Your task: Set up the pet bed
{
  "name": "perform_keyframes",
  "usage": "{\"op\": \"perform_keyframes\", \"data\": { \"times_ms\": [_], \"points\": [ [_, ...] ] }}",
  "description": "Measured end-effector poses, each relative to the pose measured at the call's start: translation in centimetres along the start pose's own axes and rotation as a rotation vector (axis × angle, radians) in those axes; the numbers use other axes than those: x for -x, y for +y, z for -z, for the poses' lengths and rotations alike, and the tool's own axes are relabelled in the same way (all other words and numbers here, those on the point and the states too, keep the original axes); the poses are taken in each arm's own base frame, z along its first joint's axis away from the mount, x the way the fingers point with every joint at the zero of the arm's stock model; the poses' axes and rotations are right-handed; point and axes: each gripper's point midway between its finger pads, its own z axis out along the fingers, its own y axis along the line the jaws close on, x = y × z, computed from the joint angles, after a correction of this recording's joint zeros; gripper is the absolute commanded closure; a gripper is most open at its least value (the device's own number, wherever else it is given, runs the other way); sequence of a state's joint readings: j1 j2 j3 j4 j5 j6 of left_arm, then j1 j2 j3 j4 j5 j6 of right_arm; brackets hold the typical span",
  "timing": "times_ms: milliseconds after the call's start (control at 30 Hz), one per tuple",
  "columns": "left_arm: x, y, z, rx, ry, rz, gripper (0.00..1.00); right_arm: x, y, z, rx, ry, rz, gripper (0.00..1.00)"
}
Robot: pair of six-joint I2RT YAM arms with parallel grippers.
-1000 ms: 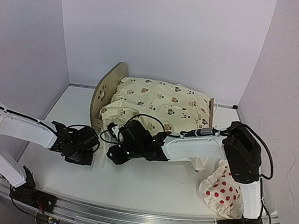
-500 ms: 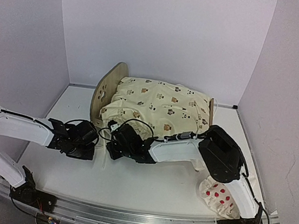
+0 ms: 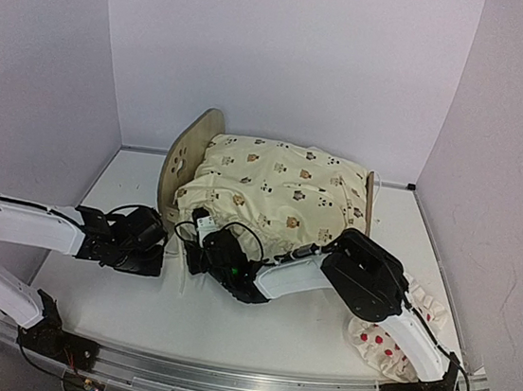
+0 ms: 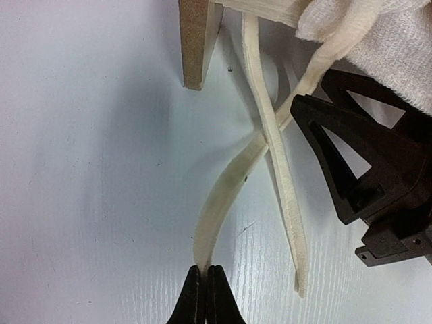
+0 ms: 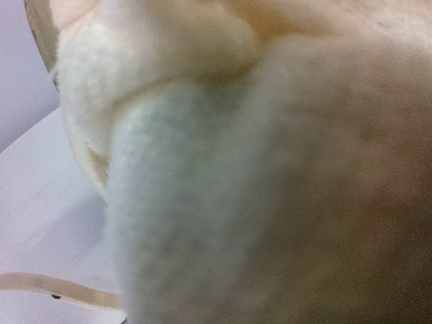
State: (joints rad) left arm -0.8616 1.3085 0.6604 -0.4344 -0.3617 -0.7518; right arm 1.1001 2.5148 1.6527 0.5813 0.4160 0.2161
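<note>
One pet bed (image 3: 195,135) stands on the single white bench (image 3: 255,324). Its plywood frame shows two end boards: a rounded left end board (image 3: 179,171) and the thin edge of a right end board (image 3: 369,197). There is one cream animal-print cushion (image 3: 282,184) and one red-dotted white pillow (image 3: 379,343). The left wrist view shows two cream ties on the bench, a straight tie (image 4: 277,162) and a curved tie (image 4: 226,192). Two robot arms are in the picture, the left arm (image 3: 24,226) and the right arm (image 3: 366,277).
</note>
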Motion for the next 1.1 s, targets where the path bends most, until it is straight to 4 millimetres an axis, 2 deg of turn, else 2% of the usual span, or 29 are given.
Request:
{"op": "perform_keyframes", "data": {
  "times_ms": [367, 667, 867, 967, 1100],
  "points": [
    [0.1, 0.0, 0.3, -0.02, -0.008, -0.006, 1.0, -0.1, -0.5, -0.8, -0.035, -0.094, 0.013, 0.7],
    [0.3, -0.2, 0.4, -0.033, -0.01, -0.003, 1.0, 0.3, -0.2, -1.4, -0.019, -0.139, 0.029, 0.99],
    [0.5, -0.1, 0.5, -0.039, -0.014, 0.002, 1.0, 0.1, 0.1, -1.3, -0.002, -0.145, 0.033, 1.0],
    [0.9, 0.0, 0.4, -0.046, -0.015, -0.002, 1.0, -1.1, -0.3, -0.9, 0.011, -0.124, 0.043, 1.0],
    [2.6, -0.7, 0.7, -0.076, -0.033, -0.003, 1.0, -1.9, -0.2, 0.1, 0.048, -0.101, 0.049, 1.0]
  ]
}}
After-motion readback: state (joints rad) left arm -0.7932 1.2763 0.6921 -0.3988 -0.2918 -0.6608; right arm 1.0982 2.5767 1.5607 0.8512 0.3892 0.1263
